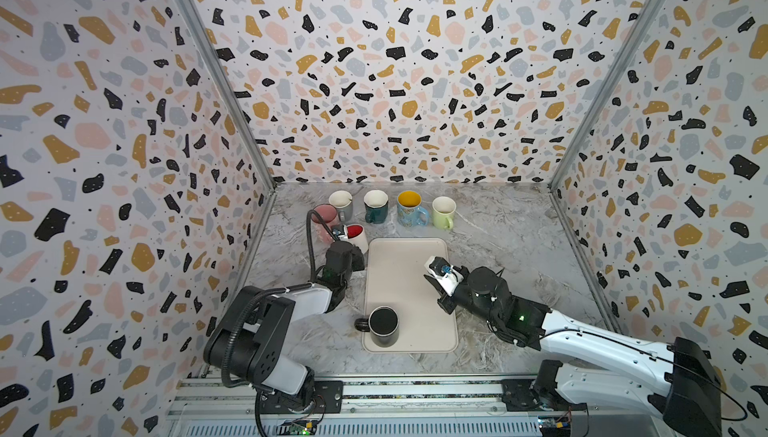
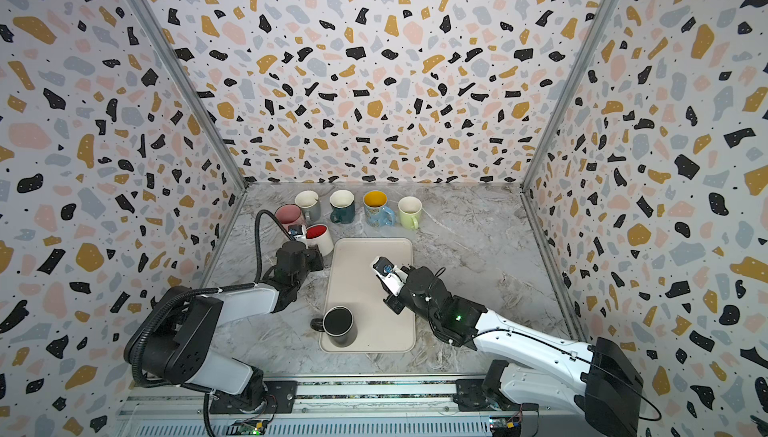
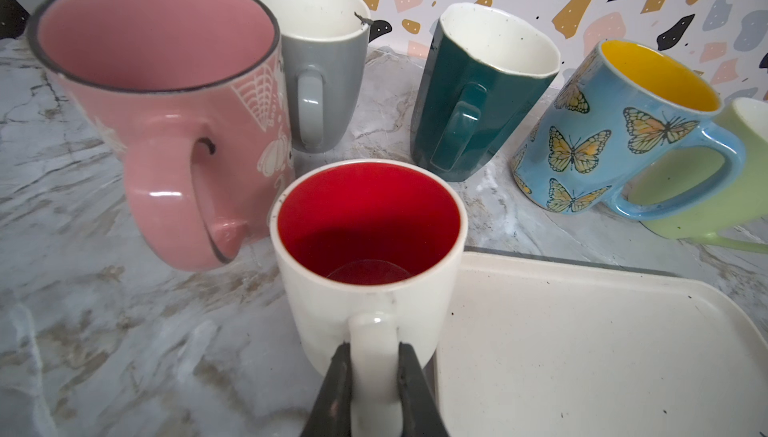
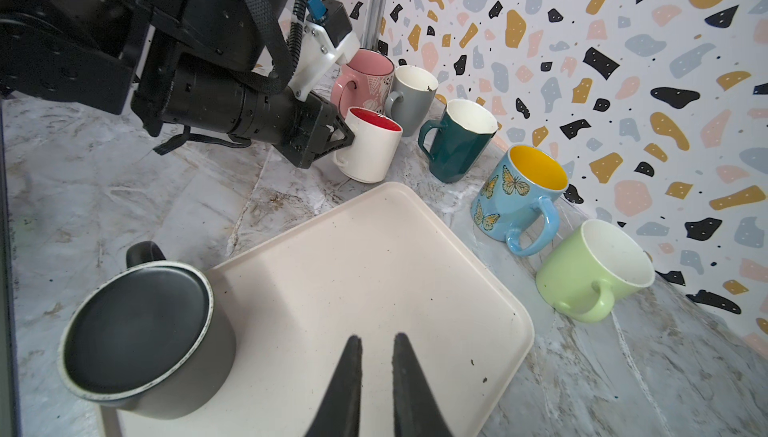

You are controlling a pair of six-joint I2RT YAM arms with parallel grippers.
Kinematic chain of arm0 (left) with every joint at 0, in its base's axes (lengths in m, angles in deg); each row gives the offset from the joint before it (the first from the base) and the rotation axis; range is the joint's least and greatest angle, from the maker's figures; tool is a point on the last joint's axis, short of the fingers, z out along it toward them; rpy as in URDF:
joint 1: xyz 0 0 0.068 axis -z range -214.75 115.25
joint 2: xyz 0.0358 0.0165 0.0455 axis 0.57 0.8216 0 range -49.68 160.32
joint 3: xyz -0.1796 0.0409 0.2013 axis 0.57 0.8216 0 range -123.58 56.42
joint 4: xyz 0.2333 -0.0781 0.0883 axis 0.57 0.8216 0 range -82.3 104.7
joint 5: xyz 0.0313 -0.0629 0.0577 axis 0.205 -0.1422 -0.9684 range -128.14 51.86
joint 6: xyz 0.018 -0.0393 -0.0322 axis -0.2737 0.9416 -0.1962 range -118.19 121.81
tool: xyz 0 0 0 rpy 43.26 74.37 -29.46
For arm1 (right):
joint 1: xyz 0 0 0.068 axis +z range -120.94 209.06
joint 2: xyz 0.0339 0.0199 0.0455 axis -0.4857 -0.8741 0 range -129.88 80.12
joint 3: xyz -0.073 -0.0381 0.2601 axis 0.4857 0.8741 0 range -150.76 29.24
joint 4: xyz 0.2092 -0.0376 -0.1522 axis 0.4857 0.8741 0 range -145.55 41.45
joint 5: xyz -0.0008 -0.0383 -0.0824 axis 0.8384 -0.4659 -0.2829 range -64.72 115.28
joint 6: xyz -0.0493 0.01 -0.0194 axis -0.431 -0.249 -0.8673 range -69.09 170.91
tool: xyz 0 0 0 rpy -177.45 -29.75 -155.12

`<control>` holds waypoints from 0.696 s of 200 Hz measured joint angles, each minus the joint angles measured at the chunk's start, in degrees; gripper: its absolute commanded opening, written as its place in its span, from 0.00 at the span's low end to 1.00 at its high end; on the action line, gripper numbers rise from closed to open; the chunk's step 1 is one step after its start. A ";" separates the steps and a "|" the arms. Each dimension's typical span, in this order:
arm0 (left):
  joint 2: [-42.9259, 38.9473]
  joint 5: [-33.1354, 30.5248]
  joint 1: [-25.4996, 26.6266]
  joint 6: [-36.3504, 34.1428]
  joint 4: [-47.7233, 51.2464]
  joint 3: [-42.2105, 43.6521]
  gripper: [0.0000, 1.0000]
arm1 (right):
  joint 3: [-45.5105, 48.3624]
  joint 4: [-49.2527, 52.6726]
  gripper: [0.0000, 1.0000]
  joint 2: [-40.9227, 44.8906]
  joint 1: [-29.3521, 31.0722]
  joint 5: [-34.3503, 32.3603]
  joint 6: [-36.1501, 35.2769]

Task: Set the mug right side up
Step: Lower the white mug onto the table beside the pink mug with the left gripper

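Note:
A black mug [image 1: 383, 325] stands upside down, base up, on the near left corner of the beige tray [image 1: 403, 273]; it also shows in the right wrist view as the black mug [image 4: 137, 327]. A white mug with a red inside [image 3: 368, 256] stands upright on the marble just off the tray's far left corner. My left gripper [image 3: 372, 352] is shut on its handle. My right gripper [image 4: 377, 337] hovers over the tray's right part, slightly open, with nothing between its fingers. In a top view the left gripper [image 1: 353, 248] is beside the white mug [image 1: 357, 235].
Along the back wall stand upright mugs: pink [image 1: 325, 214], grey [image 1: 341, 203], dark teal [image 1: 376, 205], blue with butterflies [image 1: 409, 206] and pale green [image 1: 444, 211]. Patterned walls close in the left, right and back sides of the marble table [image 1: 519, 248].

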 measured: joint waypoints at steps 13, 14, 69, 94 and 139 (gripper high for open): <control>0.61 -0.35 0.00 0.00 -0.72 -0.17 0.00 | 0.00 -0.07 0.17 0.00 -0.07 0.04 0.07; 0.66 -0.37 0.00 0.00 -0.74 -0.17 0.00 | 0.00 -0.07 0.17 0.00 -0.07 0.04 0.07; 1.88 -0.59 0.00 0.02 -2.38 -0.22 0.01 | 0.02 -0.28 0.18 0.00 -0.28 0.59 0.20; 2.29 -0.55 0.00 0.17 -2.80 -0.31 0.09 | 0.02 -0.28 0.17 0.00 -0.28 0.72 0.24; 2.58 -0.55 0.00 0.24 -2.97 -0.31 0.14 | 0.04 -0.31 0.17 0.00 -0.37 0.79 0.39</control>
